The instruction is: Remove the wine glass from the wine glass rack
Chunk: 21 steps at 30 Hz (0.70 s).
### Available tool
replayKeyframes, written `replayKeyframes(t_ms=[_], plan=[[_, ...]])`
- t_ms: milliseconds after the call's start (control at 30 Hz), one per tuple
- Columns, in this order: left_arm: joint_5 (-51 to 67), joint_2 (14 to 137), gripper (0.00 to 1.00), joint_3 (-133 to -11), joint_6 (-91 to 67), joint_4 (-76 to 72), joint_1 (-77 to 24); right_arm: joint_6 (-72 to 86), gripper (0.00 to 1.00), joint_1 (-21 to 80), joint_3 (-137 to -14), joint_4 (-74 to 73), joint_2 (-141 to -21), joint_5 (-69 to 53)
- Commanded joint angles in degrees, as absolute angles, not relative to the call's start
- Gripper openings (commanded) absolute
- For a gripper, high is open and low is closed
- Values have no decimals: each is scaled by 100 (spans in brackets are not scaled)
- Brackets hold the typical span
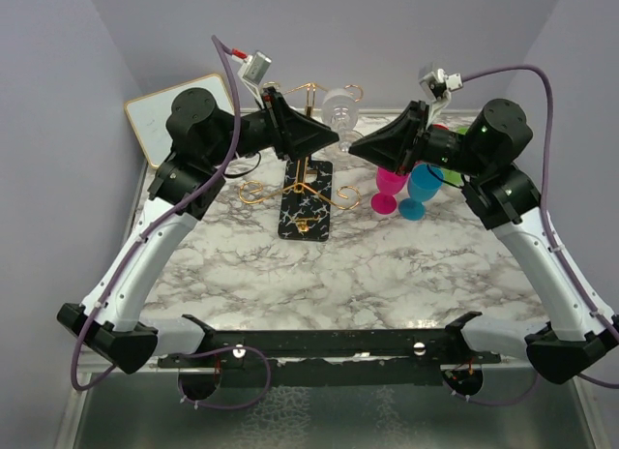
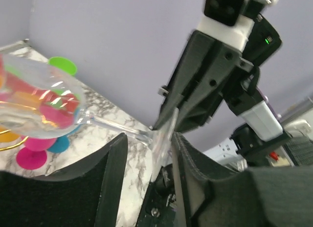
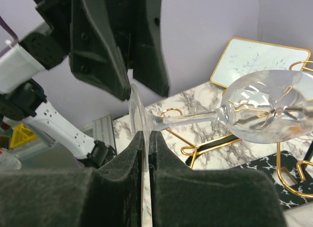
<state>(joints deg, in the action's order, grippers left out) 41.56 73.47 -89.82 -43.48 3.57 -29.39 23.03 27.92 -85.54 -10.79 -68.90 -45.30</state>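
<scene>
A clear wine glass (image 1: 340,108) lies sideways in the air beside the top of the gold wire wine glass rack (image 1: 300,178). The rack stands on a black white-veined base (image 1: 308,212). My right gripper (image 3: 145,135) is shut on the edge of the glass's flat foot (image 3: 134,107). The stem and bowl (image 3: 264,107) stick out to the back over the rack's curled arms (image 3: 195,139). My left gripper (image 2: 149,146) is open around the same foot (image 2: 164,134). There is a clear gap between the foot and its left finger (image 2: 112,161). The bowl (image 2: 39,102) shows at the left of that view.
A white gold-edged board (image 1: 184,105) leans at the back left. Pink (image 1: 387,190), blue (image 1: 418,193) and green (image 1: 455,168) goblets stand at the back right under my right arm. Both arms meet above the rack, over the marble tabletop (image 1: 338,275).
</scene>
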Motion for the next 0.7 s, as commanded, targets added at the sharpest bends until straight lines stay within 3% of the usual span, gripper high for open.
replayKeyframes(t_ms=[0,133,500,667], plan=[[3085,7053,47,-9281,-3538,1222,-2900,1252,1,2895,-8340,-1069,-6426,-4306],[2768,6779,58,-9195,-3375,1546,-2900,322,1,2921,-7852,-945,-6016,-3673],[2855,6462,63,-8464,-4092,1490,-2900,-1988,1,3832,-6414,645,-5685,-1090],[2818,6272,63,-8170,-4236,1449,-2900,-3402,1,4692,-5657,2375,-5823,328]])
